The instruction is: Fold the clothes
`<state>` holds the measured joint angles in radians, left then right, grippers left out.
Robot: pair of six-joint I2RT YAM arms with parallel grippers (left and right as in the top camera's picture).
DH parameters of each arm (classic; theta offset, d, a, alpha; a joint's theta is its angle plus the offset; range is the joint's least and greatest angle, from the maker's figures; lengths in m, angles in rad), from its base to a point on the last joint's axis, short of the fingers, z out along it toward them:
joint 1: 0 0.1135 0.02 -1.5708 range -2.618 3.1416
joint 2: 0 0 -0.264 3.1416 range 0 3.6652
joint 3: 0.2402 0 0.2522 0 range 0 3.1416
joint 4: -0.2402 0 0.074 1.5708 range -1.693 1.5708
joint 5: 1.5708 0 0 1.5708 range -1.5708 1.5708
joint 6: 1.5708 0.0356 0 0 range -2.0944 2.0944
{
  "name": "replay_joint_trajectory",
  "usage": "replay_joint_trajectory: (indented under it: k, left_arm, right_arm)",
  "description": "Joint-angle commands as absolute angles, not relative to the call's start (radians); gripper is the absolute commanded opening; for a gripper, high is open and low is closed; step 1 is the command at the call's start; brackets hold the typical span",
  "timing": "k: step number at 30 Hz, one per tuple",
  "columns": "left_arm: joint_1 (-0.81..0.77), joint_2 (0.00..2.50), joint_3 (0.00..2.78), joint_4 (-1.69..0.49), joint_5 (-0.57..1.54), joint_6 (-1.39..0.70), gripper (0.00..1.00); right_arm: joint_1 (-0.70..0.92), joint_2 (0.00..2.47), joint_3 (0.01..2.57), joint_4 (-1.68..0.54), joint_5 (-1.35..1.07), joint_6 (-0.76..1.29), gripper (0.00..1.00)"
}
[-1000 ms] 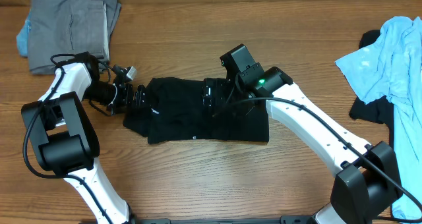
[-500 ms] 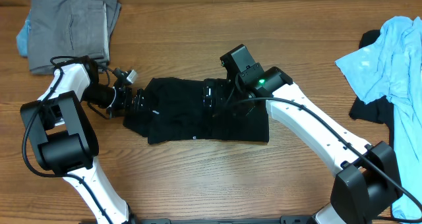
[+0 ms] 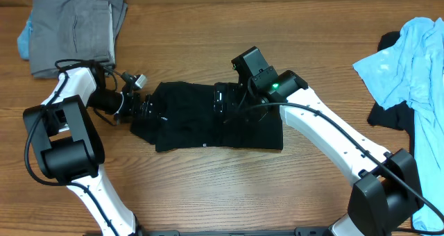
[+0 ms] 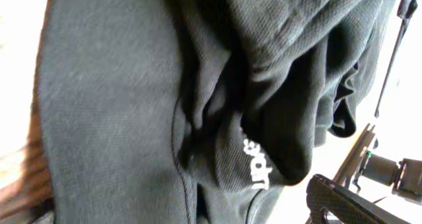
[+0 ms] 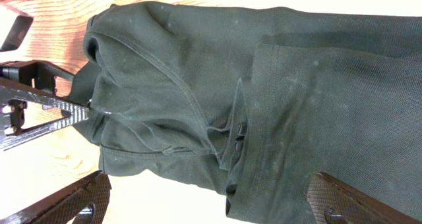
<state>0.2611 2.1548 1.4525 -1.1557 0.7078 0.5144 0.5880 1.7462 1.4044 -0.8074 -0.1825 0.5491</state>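
Observation:
The black shirt (image 3: 201,121) lies as a folded rectangle in the middle of the wooden table, with a tiny white mark (image 3: 204,145) near its front edge. My left gripper (image 3: 142,105) is at the shirt's left edge, low on the table. In the left wrist view black cloth (image 4: 132,105) with white lettering (image 4: 258,166) fills the frame. Only one finger (image 4: 343,201) shows, far to the right, and cloth covers the other. My right gripper (image 3: 220,100) hovers over the shirt's back middle. Its jaws (image 5: 211,197) stand wide apart above a fold, holding nothing.
A folded grey garment (image 3: 73,28) lies at the back left with light blue cloth (image 3: 24,38) under it. A crumpled light blue garment (image 3: 409,62) lies at the right edge over a dark one (image 3: 385,114). Bare wood shows along the front.
My left gripper has barely moved, still at the shirt's left edge. The right arm and the shirt have not visibly moved.

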Motion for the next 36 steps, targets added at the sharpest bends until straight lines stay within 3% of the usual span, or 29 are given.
replay_joint_trajectory:
  k: [1, 4, 8, 12, 16, 18, 20, 30, 36]
  left_arm:
    - [0.221, 2.188, 1.434, -1.127, 0.671, 0.472, 0.94]
    - [0.195, 2.188, 1.434, -1.11, 0.644, 0.421, 0.93]
    - [0.173, 2.188, 1.434, -1.072, 0.611, 0.366, 0.81]
    - [0.159, 2.188, 1.434, -1.021, 0.462, 0.223, 0.56]
    - [0.157, 2.188, 1.434, -1.008, 0.408, 0.16, 0.41]
    - [0.157, 2.188, 1.434, -1.005, 0.406, 0.159, 0.2]
    - [0.157, 2.188, 1.434, -0.997, 0.366, 0.123, 0.06]
    - [0.169, 2.188, 1.477, -1.033, 0.05, -0.033, 0.04]
    - [0.183, 2.188, 1.663, -1.17, -0.068, -0.136, 0.04]
  right_arm:
    - [0.584, 1.745, 1.414, -0.803, -0.176, 0.541, 1.0]
    - [0.584, 1.745, 1.414, -0.803, -0.176, 0.541, 1.0]
    - [0.584, 1.745, 1.414, -0.803, -0.176, 0.541, 1.0]
    - [0.584, 1.745, 1.414, -0.804, -0.176, 0.541, 1.0]
    - [0.584, 1.745, 1.414, -0.803, -0.176, 0.541, 1.0]
    - [0.584, 1.745, 1.414, -0.802, -0.176, 0.541, 1.0]
    - [0.584, 1.745, 1.414, -0.802, -0.176, 0.541, 1.0]
    - [0.584, 1.745, 1.413, -0.818, -0.176, 0.541, 1.0]
    - [0.584, 1.757, 1.413, -0.809, -0.168, 0.542, 1.0]
